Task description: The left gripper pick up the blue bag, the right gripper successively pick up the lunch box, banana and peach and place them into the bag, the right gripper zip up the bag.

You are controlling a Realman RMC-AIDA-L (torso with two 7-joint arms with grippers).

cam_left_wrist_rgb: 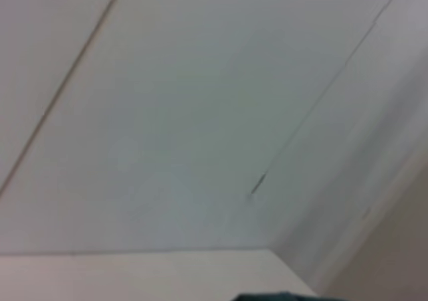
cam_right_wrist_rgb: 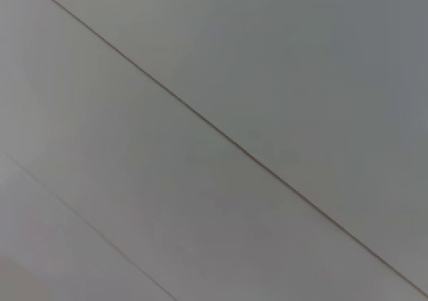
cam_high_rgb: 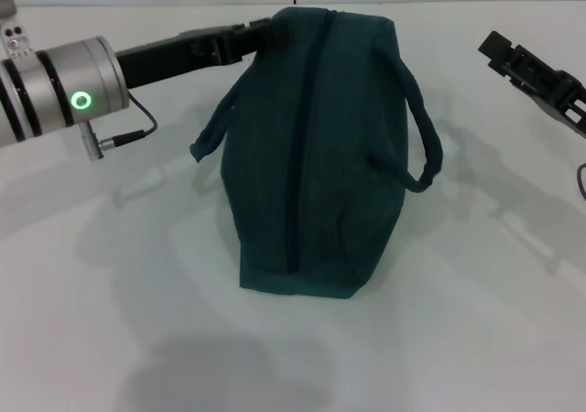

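Note:
The blue bag (cam_high_rgb: 316, 156) stands on the white table in the head view, its zipper line running closed along the top and its two handles hanging to either side. My left gripper (cam_high_rgb: 259, 33) reaches in from the left and meets the bag's far top corner. A sliver of the bag (cam_left_wrist_rgb: 267, 296) shows in the left wrist view. My right gripper (cam_high_rgb: 499, 50) hovers at the far right, well apart from the bag and holding nothing. The lunch box, banana and peach are out of view.
The white table (cam_high_rgb: 110, 320) stretches around the bag on all sides. A cable (cam_high_rgb: 128, 135) dangles from the left wrist. Both wrist views show mostly pale wall or ceiling panels with seams.

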